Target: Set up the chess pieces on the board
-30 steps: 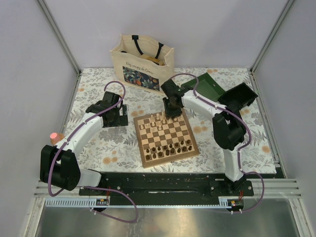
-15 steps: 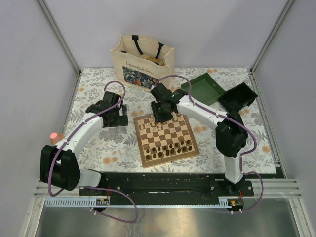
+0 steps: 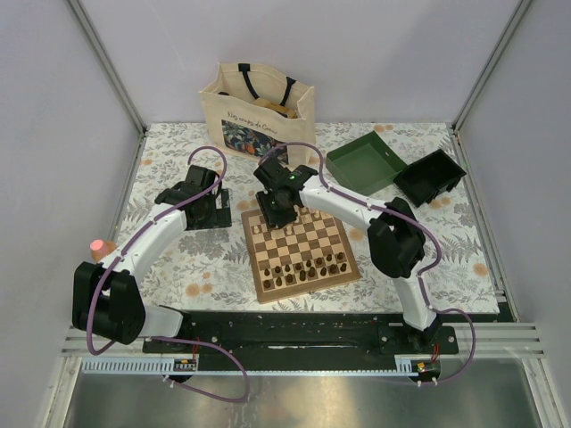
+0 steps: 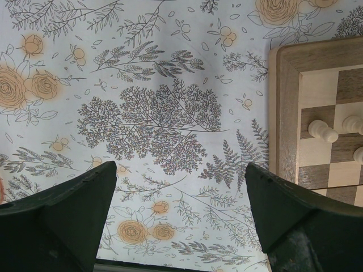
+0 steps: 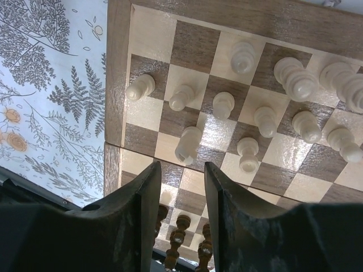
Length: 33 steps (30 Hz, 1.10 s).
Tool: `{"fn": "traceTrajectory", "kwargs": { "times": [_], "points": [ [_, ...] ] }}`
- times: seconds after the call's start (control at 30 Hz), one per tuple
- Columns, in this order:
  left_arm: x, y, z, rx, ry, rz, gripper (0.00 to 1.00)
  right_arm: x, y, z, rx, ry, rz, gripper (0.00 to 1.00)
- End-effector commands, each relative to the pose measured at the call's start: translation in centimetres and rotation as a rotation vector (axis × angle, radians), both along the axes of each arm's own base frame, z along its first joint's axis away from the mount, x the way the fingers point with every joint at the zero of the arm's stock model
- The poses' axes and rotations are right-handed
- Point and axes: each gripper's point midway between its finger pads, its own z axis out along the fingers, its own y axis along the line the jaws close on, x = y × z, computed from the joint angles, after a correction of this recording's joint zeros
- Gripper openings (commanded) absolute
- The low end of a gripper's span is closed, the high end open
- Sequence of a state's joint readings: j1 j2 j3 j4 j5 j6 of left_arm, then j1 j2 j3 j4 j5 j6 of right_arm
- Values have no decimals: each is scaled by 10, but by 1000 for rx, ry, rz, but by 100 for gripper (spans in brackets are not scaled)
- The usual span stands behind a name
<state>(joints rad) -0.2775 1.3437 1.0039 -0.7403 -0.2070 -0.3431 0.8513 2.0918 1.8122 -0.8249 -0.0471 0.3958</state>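
Observation:
The board [image 3: 252, 263] lies in the middle of the table. Cream chess pieces [image 3: 308, 217] stand on its far rows and dark brown pieces [image 3: 308, 265] on its near rows. My right gripper [image 3: 275, 212] hovers over the board's far left corner. In the right wrist view its fingers [image 5: 182, 170] are open a narrow gap with nothing between them, and a cream piece [image 5: 189, 144] stands just past the tips. Dark pieces [image 5: 181, 226] show below. My left gripper [image 3: 207, 203] is wide open and empty [image 4: 180, 170] over the tablecloth, left of the board's border [image 4: 283, 113].
A cream tote bag [image 3: 257, 111] stands at the back. A green box [image 3: 364, 160] and a black box [image 3: 430, 175] sit at the back right. A small pink object [image 3: 96, 243] lies at the table's left edge.
My right gripper has swung left along the board's far edge, from its far middle to the far left corner. The left arm has not moved.

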Motion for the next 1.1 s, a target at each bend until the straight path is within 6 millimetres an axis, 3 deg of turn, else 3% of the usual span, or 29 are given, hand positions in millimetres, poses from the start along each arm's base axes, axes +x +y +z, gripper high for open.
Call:
{"fn": "traceTrajectory", "kwargs": {
  "times": [0.0, 0.6, 1.07],
  "points": [
    [7, 1, 11, 1, -46, -3, 99, 3, 6, 4, -12, -17, 46, 45],
    [6, 1, 12, 1, -48, -2, 99, 0, 15, -6, -4, 21, 86, 43],
    [6, 1, 11, 1, -44, -3, 99, -1, 14, -11, -22, 33, 92, 33]
  ]
}}
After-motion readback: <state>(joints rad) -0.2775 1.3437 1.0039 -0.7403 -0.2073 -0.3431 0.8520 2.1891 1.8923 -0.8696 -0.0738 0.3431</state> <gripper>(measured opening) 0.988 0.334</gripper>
